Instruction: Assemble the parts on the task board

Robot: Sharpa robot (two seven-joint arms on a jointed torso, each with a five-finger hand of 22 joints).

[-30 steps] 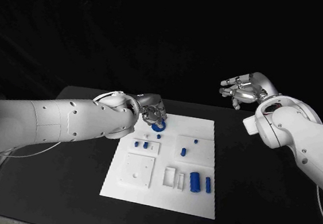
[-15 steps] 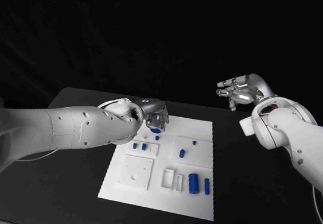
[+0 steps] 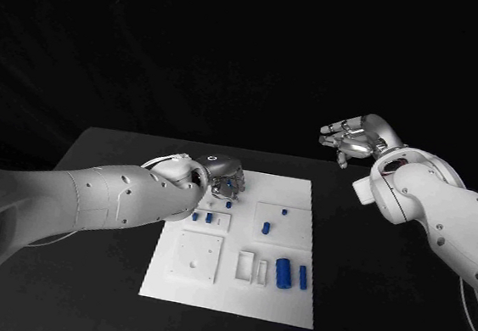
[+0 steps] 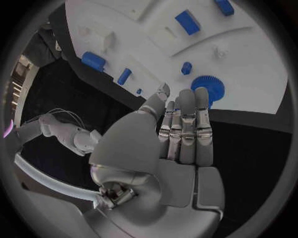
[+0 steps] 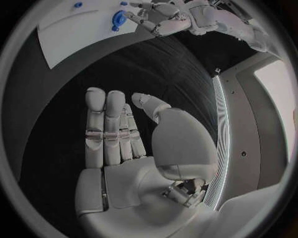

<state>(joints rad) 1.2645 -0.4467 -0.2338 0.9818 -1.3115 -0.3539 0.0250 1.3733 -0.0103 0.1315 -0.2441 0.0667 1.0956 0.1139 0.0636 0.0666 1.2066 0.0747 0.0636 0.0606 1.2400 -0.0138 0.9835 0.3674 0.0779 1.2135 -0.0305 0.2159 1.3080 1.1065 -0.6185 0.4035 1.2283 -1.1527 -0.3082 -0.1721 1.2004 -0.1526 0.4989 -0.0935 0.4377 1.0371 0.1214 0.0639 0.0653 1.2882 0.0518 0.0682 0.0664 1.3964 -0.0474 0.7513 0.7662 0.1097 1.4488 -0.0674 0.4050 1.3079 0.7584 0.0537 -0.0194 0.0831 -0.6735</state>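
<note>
Head view first: your left hand [image 3: 223,175] hangs over the far left corner of the board [image 3: 229,300], and the blue gear it covered a second ago is now hidden behind the hand and forearm. That hand has come down over the last second, while shifting only a little sideways. Your right hand [image 3: 350,137] stays raised beyond the far right of the surface, well away from the board, fingers side by side and carrying nothing. Nearer you on the board lie a large blue cylinder [image 3: 283,272] with a slimmer piece [image 3: 304,277] just beside it, and small pegs [image 3: 271,226] stand in the middle.

Left wrist view: the fingers [image 4: 186,126] are straight and side by side, gripping nothing. The gear [image 4: 207,88] sits on the board just past the fingertips, apart from them. I judge the gear is not yet grasped, and your hand is coming down to pick it up. The small blue blocks [image 4: 93,61] lie further off.

Right wrist view: the fingers [image 5: 106,126] are straight and side by side, empty, above bare surface. The left hand [image 5: 163,21] and gear [image 5: 118,18] show far off; nothing blocks your way.
</note>
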